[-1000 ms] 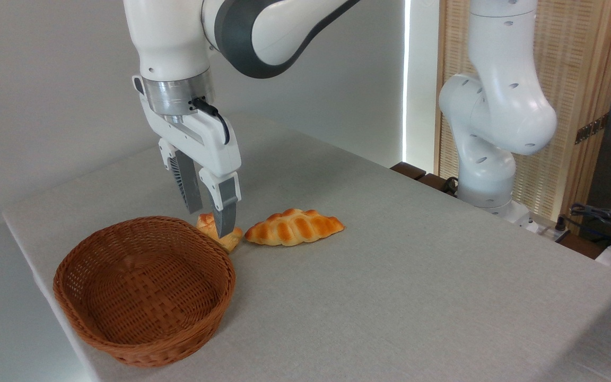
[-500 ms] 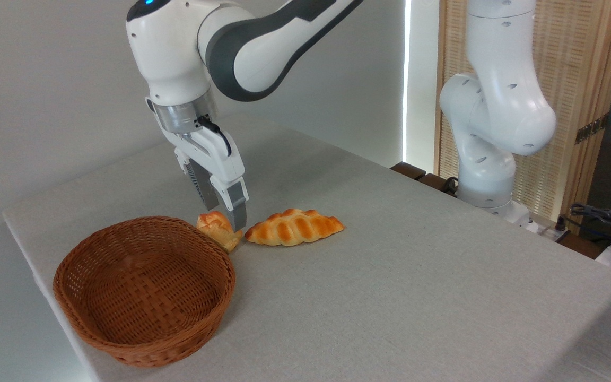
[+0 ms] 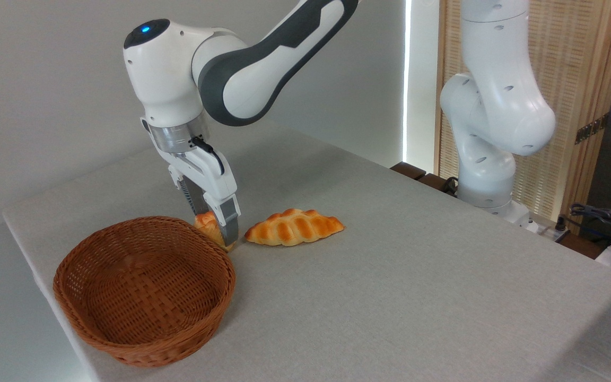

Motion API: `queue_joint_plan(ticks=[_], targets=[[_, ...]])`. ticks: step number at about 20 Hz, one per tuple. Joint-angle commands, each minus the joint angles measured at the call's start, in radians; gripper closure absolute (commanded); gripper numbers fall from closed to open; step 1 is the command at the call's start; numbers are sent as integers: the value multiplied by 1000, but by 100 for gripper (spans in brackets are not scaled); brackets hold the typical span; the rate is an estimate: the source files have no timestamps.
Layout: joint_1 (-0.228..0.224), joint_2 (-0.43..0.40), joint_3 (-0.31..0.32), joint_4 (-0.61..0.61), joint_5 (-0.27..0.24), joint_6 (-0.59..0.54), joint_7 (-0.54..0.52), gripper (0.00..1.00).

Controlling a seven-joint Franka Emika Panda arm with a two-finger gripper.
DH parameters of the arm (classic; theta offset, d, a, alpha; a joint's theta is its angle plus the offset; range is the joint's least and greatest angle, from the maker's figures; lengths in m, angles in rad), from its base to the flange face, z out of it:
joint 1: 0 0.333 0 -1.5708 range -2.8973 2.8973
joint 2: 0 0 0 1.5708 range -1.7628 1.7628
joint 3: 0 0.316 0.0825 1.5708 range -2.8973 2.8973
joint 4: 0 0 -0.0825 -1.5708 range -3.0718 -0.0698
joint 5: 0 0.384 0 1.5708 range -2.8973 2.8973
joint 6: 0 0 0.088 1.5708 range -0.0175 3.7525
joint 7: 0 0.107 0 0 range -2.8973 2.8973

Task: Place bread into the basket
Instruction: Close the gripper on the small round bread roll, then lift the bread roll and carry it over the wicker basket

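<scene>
Grey cloth table, white wall, slatted screen

Braided golden loaf lying flat on counter, pointed ends left and right, browned ridges along top. Counter covered in pale grey cloth, edge running along left side. Plain white wall behind. Slatted wooden screen at far right, metal hinge on its frame. Tangle of dark cables past counter's right edge.
</scene>
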Motion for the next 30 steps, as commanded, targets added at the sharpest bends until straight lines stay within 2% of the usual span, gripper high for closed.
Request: queue_joint_plan(ticks=[1, 2, 6, 13, 18, 19, 23, 25, 28, 29, 30], targets=[[-10, 7, 3, 7, 8, 11, -5, 55], [-10, 7, 3, 7, 8, 10, -3, 60], [-10, 4, 3, 7, 15, 8, -2, 61], [-10, -13, 1, 7, 28, -33, 6, 59], [-10, -62, 0, 11, 26, -105, 6, 59], [-10, -73, 1, 13, 25, -120, 6, 56], [-5, -107, 15, 33, 17, -133, 7, 55], [3, -108, 21, 56, 17, -119, 13, 55], [4, -96, 70, 106, 9, -98, 35, 54], [4, -96, 77, 109, 3, -69, 44, 52], [4, -95, 89, 109, -5, -26, 50, 45]])
